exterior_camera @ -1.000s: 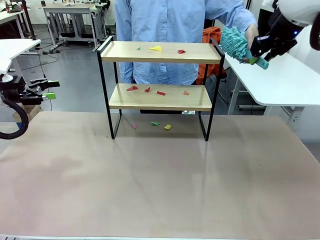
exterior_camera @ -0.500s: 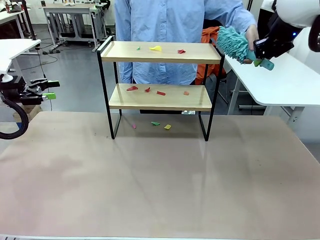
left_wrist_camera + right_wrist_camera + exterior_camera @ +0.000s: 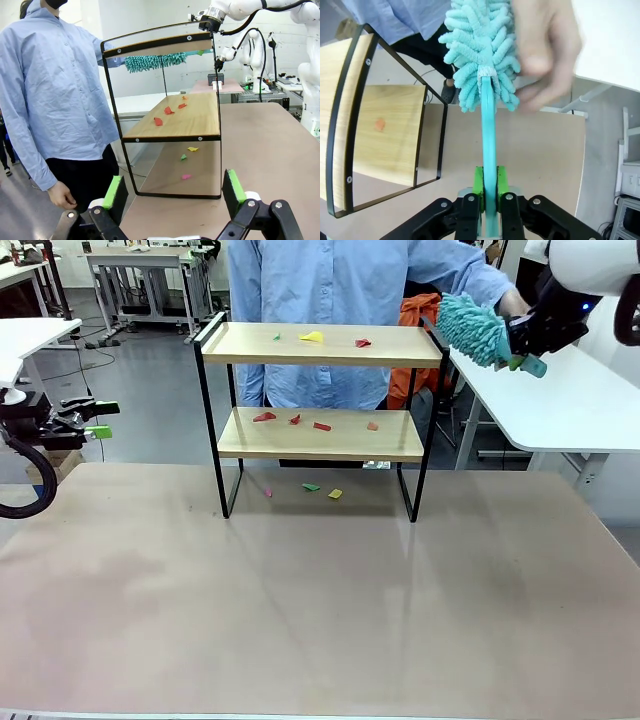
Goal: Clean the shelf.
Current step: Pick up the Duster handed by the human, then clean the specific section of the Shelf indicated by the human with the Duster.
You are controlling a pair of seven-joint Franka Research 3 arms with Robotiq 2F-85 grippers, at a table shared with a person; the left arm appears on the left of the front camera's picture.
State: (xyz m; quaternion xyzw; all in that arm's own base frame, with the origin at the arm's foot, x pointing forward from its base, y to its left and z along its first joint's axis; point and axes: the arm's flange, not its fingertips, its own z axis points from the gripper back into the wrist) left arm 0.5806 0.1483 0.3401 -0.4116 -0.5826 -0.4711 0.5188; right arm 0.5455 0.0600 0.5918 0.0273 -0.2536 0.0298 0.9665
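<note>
Right gripper: clamped on the stiff teal handle of the duster. Duster judged light, with a soft head. Person's hand at its head.
Left gripper: jaws apart, empty.
Shelf: centre of the tabletop's far edge. Probably light and rigid, best held by its side rails. Paper scraps on both boards.
Room: workshop, white tables beyond.

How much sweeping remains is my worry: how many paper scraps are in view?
10 scraps. On the shelf's top board: green, yellow, red. Lower board: three red, one orange. On the table beneath: pink, green, yellow. Others may be hidden.
</note>
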